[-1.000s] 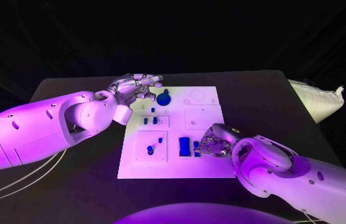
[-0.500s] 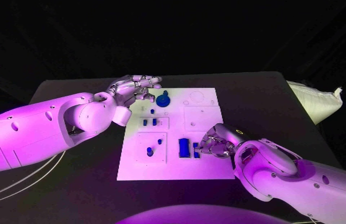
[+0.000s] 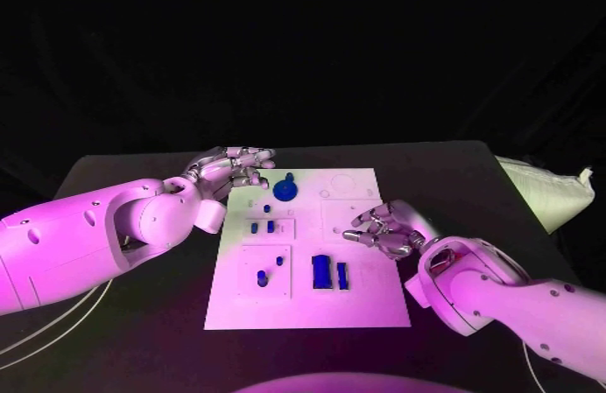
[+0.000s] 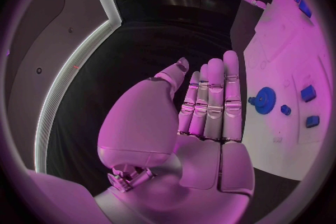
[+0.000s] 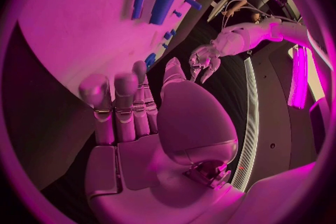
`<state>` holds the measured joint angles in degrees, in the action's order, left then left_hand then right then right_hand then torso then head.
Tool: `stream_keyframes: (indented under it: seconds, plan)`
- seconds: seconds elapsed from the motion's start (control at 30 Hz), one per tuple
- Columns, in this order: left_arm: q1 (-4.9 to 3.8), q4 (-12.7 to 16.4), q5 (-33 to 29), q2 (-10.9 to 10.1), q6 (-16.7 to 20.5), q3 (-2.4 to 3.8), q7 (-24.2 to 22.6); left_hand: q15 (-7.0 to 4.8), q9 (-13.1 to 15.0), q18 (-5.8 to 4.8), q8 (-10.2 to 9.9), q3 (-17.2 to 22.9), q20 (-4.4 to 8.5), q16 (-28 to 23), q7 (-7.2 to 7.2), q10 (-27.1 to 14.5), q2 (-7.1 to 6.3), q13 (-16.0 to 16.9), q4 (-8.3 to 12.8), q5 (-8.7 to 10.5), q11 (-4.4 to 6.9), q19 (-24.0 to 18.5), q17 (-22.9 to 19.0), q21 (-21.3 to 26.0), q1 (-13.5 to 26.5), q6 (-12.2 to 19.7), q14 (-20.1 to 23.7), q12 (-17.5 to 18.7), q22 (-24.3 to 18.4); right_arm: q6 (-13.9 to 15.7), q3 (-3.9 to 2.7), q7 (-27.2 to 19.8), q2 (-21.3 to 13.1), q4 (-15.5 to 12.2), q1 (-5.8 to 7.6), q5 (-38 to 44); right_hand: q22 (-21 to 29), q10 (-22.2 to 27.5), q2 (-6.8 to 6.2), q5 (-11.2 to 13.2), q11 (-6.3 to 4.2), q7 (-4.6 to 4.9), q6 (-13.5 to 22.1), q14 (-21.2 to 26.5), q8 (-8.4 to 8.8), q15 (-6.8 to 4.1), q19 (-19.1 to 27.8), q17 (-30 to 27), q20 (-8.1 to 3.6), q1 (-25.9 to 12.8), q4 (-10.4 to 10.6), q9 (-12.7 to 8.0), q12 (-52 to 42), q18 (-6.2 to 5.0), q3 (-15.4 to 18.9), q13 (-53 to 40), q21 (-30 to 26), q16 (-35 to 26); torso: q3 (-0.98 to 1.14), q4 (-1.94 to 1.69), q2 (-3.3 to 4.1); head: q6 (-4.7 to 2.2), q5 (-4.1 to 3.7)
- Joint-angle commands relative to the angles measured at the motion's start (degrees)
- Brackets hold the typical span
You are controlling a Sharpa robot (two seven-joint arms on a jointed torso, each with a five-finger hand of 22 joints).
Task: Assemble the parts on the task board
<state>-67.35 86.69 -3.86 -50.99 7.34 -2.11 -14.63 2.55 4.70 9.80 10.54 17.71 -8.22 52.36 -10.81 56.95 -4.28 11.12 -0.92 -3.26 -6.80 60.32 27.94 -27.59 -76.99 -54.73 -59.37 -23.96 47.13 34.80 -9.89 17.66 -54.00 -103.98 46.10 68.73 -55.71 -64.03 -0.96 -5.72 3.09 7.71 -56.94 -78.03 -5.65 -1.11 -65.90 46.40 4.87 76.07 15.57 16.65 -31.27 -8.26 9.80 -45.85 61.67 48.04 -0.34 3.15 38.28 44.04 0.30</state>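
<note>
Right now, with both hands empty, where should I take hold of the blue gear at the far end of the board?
Take the blue gear by its round toothed rim, coming straight down from above. It appears to lie flat on the task board, so only the rim offers opposing sides, though a small part sits close at its far edge. The open left hand hovers beside it and looks the nearer choice.

Strong magenta-violet light floods everything. The flat white rectangular task board (image 3: pixel 360 310) glows brightest, glaring near its far left corner, while the matte black worktop (image 3: pixel 468 170) and the room behind stay nearly dark. Both wrist views bend straight edges at their rims, inside dark vignettes.
</note>
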Motion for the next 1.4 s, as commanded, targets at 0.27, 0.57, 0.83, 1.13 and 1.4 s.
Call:
stream_keyframes:
  seconds: [0.27, 0.57, 0.83, 1.13, 1.4]
  plan:
    - [1.16, -5.59, -3.54, 2.56, 5.60, 0.08, -7.33, 4.10, -0.62, 0.22, -1.02, 0.84, -4.50, -26.43, 0.29, -0.94, 0.23, -5.54, -0.20, 0.13, -1.80, -14.63, -12.59, 16.00, -1.18, 1.30, 6.34, 6.72, -11.80, -10.03, -0.04, -31.30, 4.57, 15.05, 4.63, -41.91, 23.43, 0.04, 6.27, 1.66, 2.84, 2.15, 0.03, 7.19, 2.08, 3.15, 8.53, -18.24, 2.93, 12.47, -6.02, -2.76, 20.69, -2.14, -1.92, 24.38, -27.54, -29.30, -0.71, 0.35, -3.61, -3.73, -0.05]
    - [2.49, -8.65, -4.11, 4.43, 8.06, 0.07, -9.71, 6.87, -0.73, 0.80, -3.53, 0.10, -8.07, -40.11, 0.99, -1.33, 0.58, -7.50, 0.03, 0.26, -3.65, -21.05, -19.42, 23.94, -1.21, 0.47, 9.05, 12.41, -21.00, -16.29, -0.06, -38.02, 9.58, 24.34, 5.66, -52.20, 35.09, 0.53, 7.26, 2.19, 5.03, 3.79, 2.81, 14.47, 2.08, 7.32, 11.63, -30.60, 7.04, 12.83, -9.36, -7.25, 27.65, -2.32, -2.79, 37.37, -42.92, -43.64, -0.64, 0.80, -5.33, -5.77, 1.48]
    - [3.31, -10.57, -3.48, 5.89, 7.85, 0.02, -8.40, 4.20, -4.70, -2.94, -6.39, -5.87, -3.39, -45.92, 4.04, -18.53, 4.28, -11.12, 0.92, 3.26, -0.86, -33.67, -23.18, 27.59, 22.49, 16.63, 24.16, 17.13, -30.86, -14.64, -0.04, -36.18, 11.39, 27.04, 5.83, -50.72, 45.84, 19.41, 6.05, 5.72, 2.77, 0.45, 18.98, 32.82, 5.65, 5.69, 25.56, -40.05, 4.02, -15.94, -15.57, -12.00, 31.27, 1.13, -3.99, 45.85, -53.25, -48.04, -0.49, 0.73, -5.65, -5.97, 1.64]
    - [4.01, -8.08, -2.16, 5.96, 13.06, 0.39, -9.62, 2.39, -4.70, -3.99, -10.54, -9.19, -0.21, -47.75, 5.90, -29.03, 4.28, -11.12, 0.92, 3.26, 1.19, -41.06, -27.94, 27.59, 37.22, 26.91, 33.58, 19.11, -35.38, -9.42, 2.12, -38.63, 10.93, 24.20, 7.62, -54.64, 48.86, 31.58, 0.96, 5.72, 1.37, -1.68, 29.29, 45.14, 5.65, 1.11, 36.24, -42.16, 1.58, -32.57, -15.57, -16.65, 31.27, 2.15, -5.44, 45.85, -55.86, -48.04, 0.04, -1.79, -6.59, -8.36, 0.38]
    - [5.75, -1.88, 1.13, 6.14, 26.01, 1.33, -12.64, -2.55, -4.70, -5.27, -10.54, -11.60, 2.19, -52.36, 10.81, -37.01, 4.28, -11.12, 0.92, 3.26, 6.80, -46.59, -27.94, 27.59, 48.60, 34.86, 40.97, 23.96, -38.73, 2.57, 7.09, -44.28, 9.89, 17.69, 11.75, -63.66, 50.82, 40.81, 0.96, 5.72, -3.09, -3.41, 37.18, 54.52, 5.65, 1.11, 44.70, -46.40, -0.26, -44.95, -15.57, -16.65, 31.27, 3.33, -9.80, 45.85, -57.52, -48.04, 0.34, -3.15, -7.10, -9.66, -0.30]
